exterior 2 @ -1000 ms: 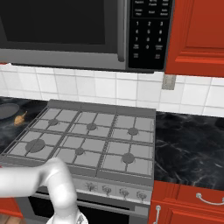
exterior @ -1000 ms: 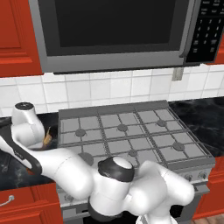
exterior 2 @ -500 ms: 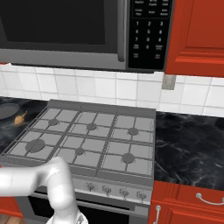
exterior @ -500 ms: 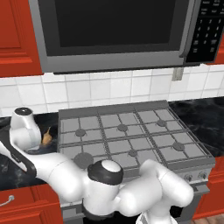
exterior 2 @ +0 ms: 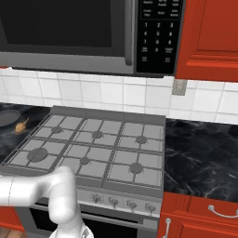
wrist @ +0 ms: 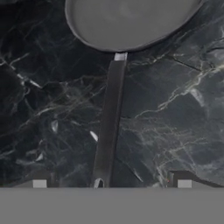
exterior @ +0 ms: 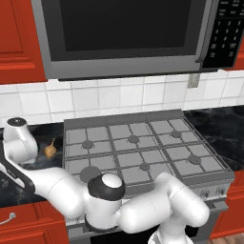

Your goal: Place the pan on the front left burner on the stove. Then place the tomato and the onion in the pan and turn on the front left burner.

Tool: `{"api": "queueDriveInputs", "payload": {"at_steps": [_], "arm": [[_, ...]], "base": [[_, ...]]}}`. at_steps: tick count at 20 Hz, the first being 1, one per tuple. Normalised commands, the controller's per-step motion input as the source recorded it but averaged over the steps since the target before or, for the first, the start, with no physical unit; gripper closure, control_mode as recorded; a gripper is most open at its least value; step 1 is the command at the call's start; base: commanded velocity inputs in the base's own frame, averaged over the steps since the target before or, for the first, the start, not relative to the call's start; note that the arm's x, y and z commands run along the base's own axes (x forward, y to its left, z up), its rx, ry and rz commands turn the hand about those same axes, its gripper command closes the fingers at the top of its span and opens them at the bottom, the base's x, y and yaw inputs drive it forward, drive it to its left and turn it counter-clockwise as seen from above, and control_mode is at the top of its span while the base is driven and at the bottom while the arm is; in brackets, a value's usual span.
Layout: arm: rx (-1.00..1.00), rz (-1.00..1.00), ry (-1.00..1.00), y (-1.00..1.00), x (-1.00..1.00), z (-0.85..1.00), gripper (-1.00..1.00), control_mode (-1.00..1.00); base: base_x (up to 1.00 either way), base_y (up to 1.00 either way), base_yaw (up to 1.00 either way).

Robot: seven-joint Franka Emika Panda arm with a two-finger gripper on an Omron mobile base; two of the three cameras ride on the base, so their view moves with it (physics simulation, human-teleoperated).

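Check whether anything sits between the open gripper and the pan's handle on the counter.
Nothing visible does. In the hand view the pan lies on the dark marble counter, its handle running straight down toward the gripper. The jaws stand wide, one tip on each side of the handle's end, with bare counter between them and it.

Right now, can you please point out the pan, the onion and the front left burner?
pan point(wrist: 127, 22), hand view: on its flat grey inside.
onion point(exterior: 49, 150), left base view: on the tan bulb.
front left burner point(exterior 2: 37, 154), right base view: on the large round disc.
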Motion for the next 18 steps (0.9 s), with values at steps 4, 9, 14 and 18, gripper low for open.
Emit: {"api": "queueDriveInputs", "payload": {"at_steps": [4,9,14,18], "arm": [[0.00,0.00,0.00,0.20,0.06,-0.22,-1.00,-1.00],[0.00,0.00,0.00,0.16,0.08,-0.27,-1.00,-1.00],[0.00,0.00,0.00,0.05,0.00,-0.25,-1.00,-1.00],[0.00,0.00,0.00,0.08,0.04,-0.30,-1.00,-1.00]], "base": [[0.00,0.00,0.00],[0.00,0.00,0.00],[0.00,0.00,0.00],[0.00,0.00,0.00]]}}
